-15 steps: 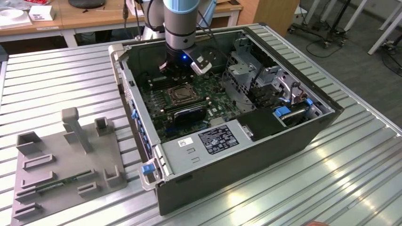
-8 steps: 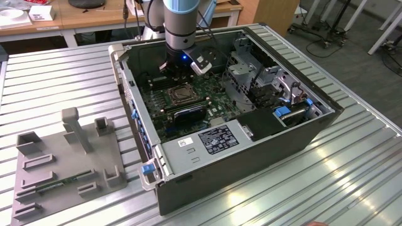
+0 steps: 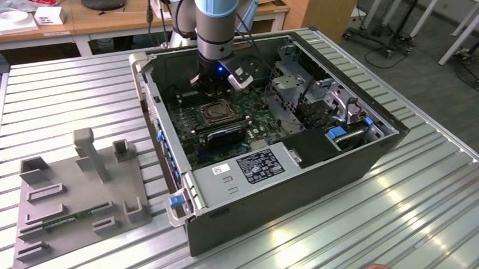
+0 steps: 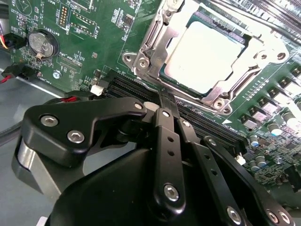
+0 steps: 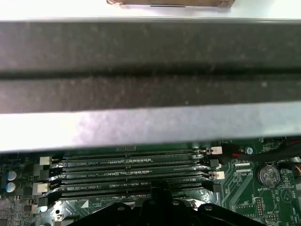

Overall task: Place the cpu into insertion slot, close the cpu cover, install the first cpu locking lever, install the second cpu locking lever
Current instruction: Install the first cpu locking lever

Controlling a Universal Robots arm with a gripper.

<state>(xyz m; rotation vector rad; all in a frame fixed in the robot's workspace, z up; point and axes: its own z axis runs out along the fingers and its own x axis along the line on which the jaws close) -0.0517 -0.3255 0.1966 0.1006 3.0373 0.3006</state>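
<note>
So, the arm [image 3: 219, 28] reaches down into the open computer case [image 3: 337, 168], which sits on the slatted metal worktop [image 3: 419, 213]. The fingers [image 4: 163, 99] look pressed fully together, and I can't see anything pinched between them. Their tip sits just beside the edge of the socket, right over the black memory slots [image 4: 123, 87] that run alongside it.

The cpu [image 4: 204, 56] is already lying flat in the socket with its pale metal top facing up. The cover [image 4: 159, 42] is folded down around it, so the chip shows through the square window in the middle. I honestly can't tell from these shots how the locking levers stand.

In the first wrist view the tip of the fingers [image 5: 159, 190] pokes in over the same rows of memory slots [image 5: 131, 172]. There's a coin battery [image 5: 268, 175] off to one side, and the case wall runs across behind. In the exterior view the fingers [image 3: 212, 96] hang just behind the socket [image 3: 217, 114]. A grey parts holder [image 3: 82, 190] sits on the worktop to the exterior view's left, well apart from the case.
</note>
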